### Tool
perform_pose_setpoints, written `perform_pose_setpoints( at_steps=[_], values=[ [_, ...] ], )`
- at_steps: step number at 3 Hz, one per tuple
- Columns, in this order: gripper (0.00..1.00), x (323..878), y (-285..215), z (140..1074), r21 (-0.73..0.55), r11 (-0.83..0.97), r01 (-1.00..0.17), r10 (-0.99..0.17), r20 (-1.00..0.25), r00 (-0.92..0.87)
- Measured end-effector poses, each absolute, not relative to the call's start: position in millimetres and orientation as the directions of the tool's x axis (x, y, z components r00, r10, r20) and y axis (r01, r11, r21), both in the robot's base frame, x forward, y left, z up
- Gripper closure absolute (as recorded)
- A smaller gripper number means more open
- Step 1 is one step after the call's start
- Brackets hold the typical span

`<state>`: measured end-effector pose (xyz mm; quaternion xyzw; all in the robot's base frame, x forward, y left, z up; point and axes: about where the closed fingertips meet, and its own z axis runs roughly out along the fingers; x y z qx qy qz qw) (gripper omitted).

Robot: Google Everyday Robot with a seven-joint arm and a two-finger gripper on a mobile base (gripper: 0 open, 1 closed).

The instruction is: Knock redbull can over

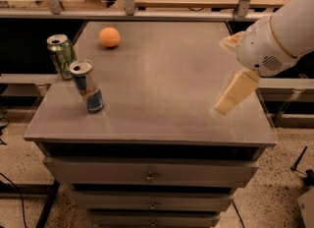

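Note:
The redbull can, slim, blue and silver with a red marking, stands upright near the left front of the grey table top. My gripper hangs over the right side of the table, at the end of the white arm that comes in from the upper right. Its two cream fingers are spread apart and hold nothing. The gripper is far to the right of the can, with most of the table's width between them.
A wider green can stands upright just behind and left of the redbull can. An orange ball lies at the back left. Drawers sit under the table top. A rail and shelf run behind the table.

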<state>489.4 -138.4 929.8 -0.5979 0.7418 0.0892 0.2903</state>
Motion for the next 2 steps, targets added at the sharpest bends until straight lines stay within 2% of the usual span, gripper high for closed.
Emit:
perform_pose_setpoints(
  at_steps=[1, 2],
  values=[
    [0.00, 508.1, -84.0, 920.6, -0.199, 0.246, -0.949, -0.723, -0.690, -0.043],
    [0.00, 516.1, -31.9, 912.8, -0.174, 0.204, -0.963, -0.612, -0.791, 0.013]
  ],
)
